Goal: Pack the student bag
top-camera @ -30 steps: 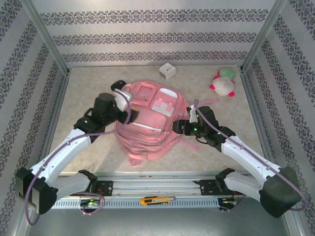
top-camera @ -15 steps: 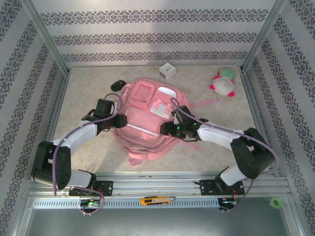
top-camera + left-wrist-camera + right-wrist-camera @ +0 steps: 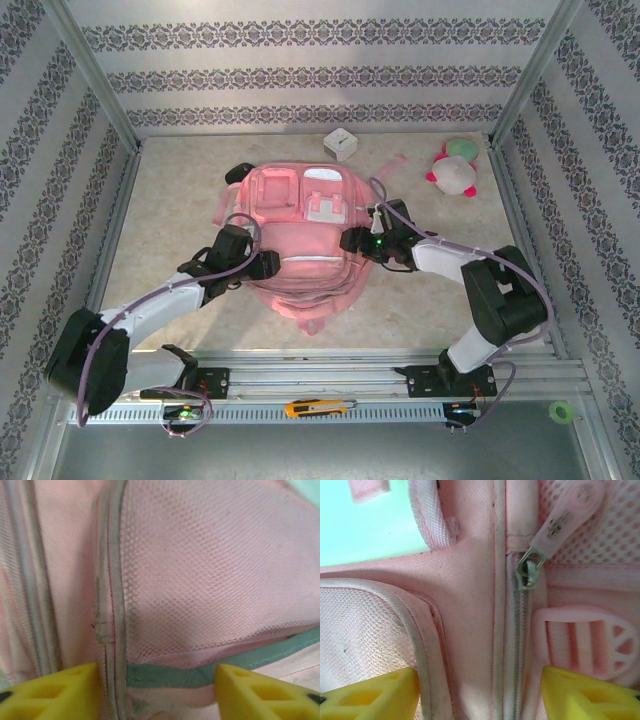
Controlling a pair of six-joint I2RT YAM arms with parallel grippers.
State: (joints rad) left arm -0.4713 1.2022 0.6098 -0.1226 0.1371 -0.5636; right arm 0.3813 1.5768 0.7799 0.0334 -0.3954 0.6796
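The student bag (image 3: 305, 240), a big pink backpack with pale trim and front pockets, lies flat in the middle of the table. My left gripper (image 3: 264, 265) presses against its left side, and my right gripper (image 3: 349, 240) against its right side. In the left wrist view the left gripper (image 3: 157, 682) is open, its yellow fingertips (image 3: 55, 692) wide apart over a pink mesh pocket (image 3: 210, 580) with teal trim. The right gripper (image 3: 480, 687) is open too, straddling a zipper (image 3: 520, 630) whose pink pull (image 3: 565, 515) lies just beyond it.
A white cube (image 3: 340, 144) stands at the back. A pink-and-white plush toy (image 3: 455, 170) lies at the back right. A small black object (image 3: 240, 172) touches the bag's far left corner. An orange cutter (image 3: 315, 408) and a green ring (image 3: 560, 411) lie on the front rail.
The bag has turned straighter. Both grippers moved with it at its sides, the left one further forward and the right one further back.
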